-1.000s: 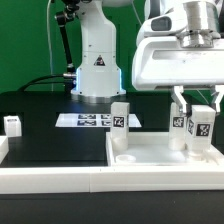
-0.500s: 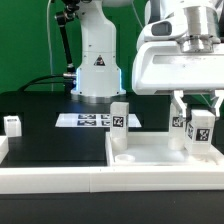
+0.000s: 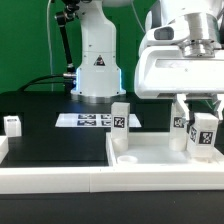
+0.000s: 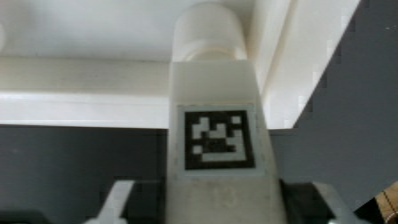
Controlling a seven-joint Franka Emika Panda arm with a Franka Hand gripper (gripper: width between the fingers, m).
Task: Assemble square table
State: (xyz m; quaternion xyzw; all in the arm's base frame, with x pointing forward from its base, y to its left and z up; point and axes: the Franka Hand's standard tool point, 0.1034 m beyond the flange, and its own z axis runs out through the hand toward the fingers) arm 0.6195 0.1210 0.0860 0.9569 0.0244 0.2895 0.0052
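Observation:
The white square tabletop (image 3: pixel 150 155) lies at the exterior view's right, raised rims up. Two white tagged legs stand on it, one near its left corner (image 3: pixel 120 118) and one further right (image 3: pixel 180 122). My gripper (image 3: pixel 201 112) is shut on a third leg (image 3: pixel 205 134) and holds it upright over the tabletop's right part. In the wrist view this leg (image 4: pixel 217 130) runs between my fingers (image 4: pixel 121 200), tag facing the camera, its far end at the tabletop (image 4: pixel 89 75). A fourth leg (image 3: pixel 12 124) lies apart at the far left.
The marker board (image 3: pixel 90 120) lies flat on the black mat in front of the robot base (image 3: pixel 97 62). A long white border bar (image 3: pixel 50 178) runs along the front, with another short piece at the left edge (image 3: pixel 3 148).
My gripper has come down a little with the leg in it, toward the tabletop. The other legs and the tabletop have not moved.

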